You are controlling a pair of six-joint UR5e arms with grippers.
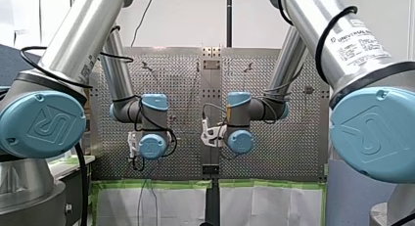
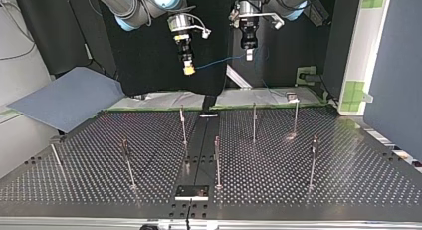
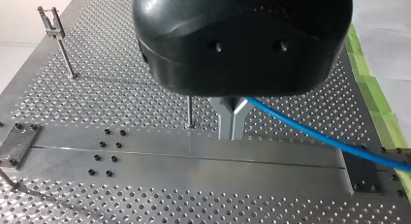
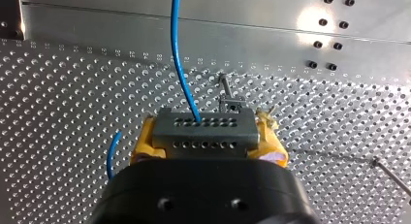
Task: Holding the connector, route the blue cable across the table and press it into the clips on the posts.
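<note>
Yellow pads of my right gripper clamp the connector; my left gripper's fingers pinch the blue cable.

Grey-blue sheet lies well off beside my right gripper, while green tape and white covering run beside my left gripper.

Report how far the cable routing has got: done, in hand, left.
Done: my right tool grips the connector between its yellow pads, and my left tool pinches the blue cable. In hand: both hold the cable in the air above the table. Left: all the routing; no post carries the cable yet.
</note>
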